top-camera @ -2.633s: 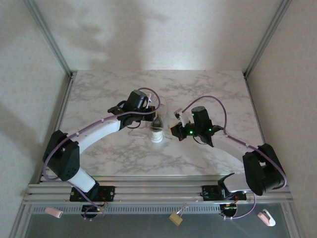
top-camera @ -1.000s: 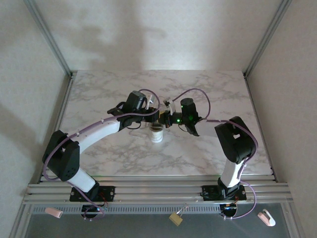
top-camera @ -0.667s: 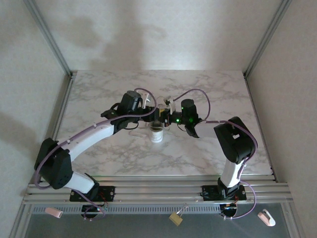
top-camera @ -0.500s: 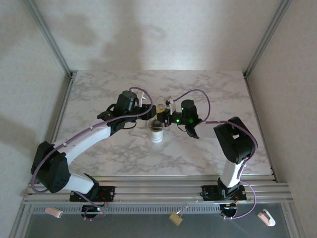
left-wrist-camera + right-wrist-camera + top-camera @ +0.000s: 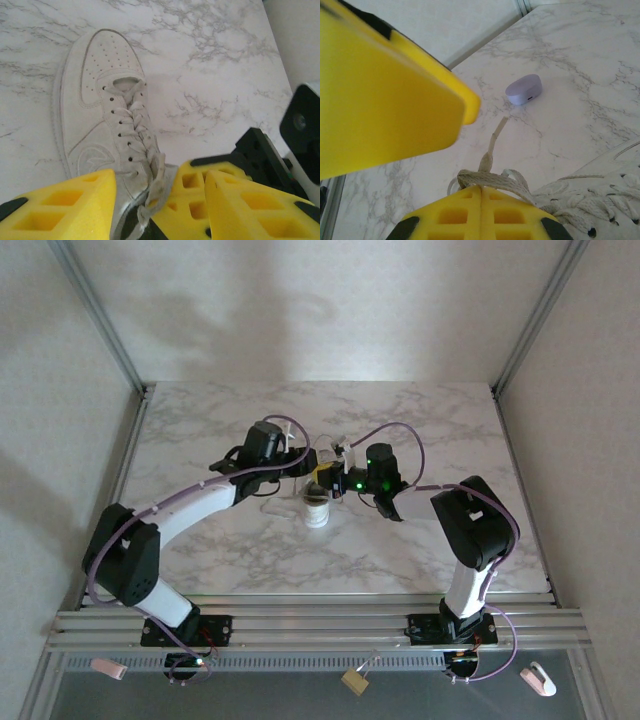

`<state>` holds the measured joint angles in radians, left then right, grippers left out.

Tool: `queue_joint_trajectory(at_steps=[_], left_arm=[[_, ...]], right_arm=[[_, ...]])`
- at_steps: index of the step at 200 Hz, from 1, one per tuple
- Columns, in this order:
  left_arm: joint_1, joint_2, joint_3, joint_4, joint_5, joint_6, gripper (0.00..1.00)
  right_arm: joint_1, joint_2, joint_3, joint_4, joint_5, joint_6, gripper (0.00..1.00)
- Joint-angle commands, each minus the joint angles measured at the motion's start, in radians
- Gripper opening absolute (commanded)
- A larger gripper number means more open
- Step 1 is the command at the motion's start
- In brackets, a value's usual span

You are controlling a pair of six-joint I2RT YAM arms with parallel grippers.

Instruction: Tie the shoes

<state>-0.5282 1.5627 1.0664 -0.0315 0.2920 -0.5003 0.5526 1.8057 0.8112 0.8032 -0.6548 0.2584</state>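
Here, 1 wht sneaker (image 5: 95,100), 1 purple obj (image 5: 524,89).

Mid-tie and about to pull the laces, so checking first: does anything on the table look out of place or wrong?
Nothing spilled or damaged. One stray: a small purple pod lies on the table apart from the sneaker, near a loose lace end. The right gripper is shut on a lace loop.

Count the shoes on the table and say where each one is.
1. A single white sneaker lies near the middle of the marble table. A second could be hidden outside these views.
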Motion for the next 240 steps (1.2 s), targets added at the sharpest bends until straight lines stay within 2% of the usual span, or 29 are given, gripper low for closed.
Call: queue_joint_trajectory(at_steps=[1, 124, 139, 162, 214, 240], left_arm=[[0.009, 0.022, 0.045, 0.031, 0.017, -0.018, 0.49], [0.016, 0.086, 0.066, 0.031, 0.044, -0.025, 0.26], [0.015, 0.084, 0.064, 0.032, 0.045, -0.024, 0.19], [0.015, 0.081, 0.061, 0.034, 0.047, -0.021, 0.00], [0.014, 0.043, 0.058, 0.030, 0.005, 0.000, 0.00], [0.012, 0.006, 0.053, 0.040, -0.009, 0.005, 0.00]], right_arm=[[0.009, -0.005, -0.009, 0.030, 0.001, -0.005, 0.00], [0.015, -0.002, -0.002, 0.024, 0.006, -0.001, 0.00], [0.015, -0.003, -0.003, 0.023, 0.007, -0.002, 0.00], [0.015, -0.004, -0.001, 0.020, 0.009, -0.001, 0.00], [0.016, -0.021, -0.012, -0.001, 0.015, 0.001, 0.00], [0.015, -0.071, -0.049, -0.028, 0.026, -0.002, 0.25]])
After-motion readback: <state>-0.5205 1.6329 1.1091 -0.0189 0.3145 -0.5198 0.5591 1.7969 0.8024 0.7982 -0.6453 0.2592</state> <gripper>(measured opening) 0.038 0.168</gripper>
